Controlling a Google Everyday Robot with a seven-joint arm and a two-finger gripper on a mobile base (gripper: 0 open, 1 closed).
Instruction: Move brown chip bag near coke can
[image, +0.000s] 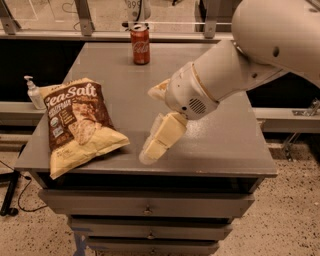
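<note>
The brown chip bag (77, 125) lies flat on the front left of the grey table (220, 135), pale yellow with a brown panel and "Sea Salt" lettering. The coke can (140, 44) stands upright at the table's far edge, well away from the bag. My gripper (152, 145) points down and to the left over the table's front middle, just right of the bag's lower right corner and not touching it. Its cream fingers (167, 134) are wide apart and hold nothing.
A white pump bottle (34, 93) stands off the table's left edge, beside the bag. My large white arm (240, 65) reaches in from the upper right over the table's right half. Drawers (147, 205) run below the front edge.
</note>
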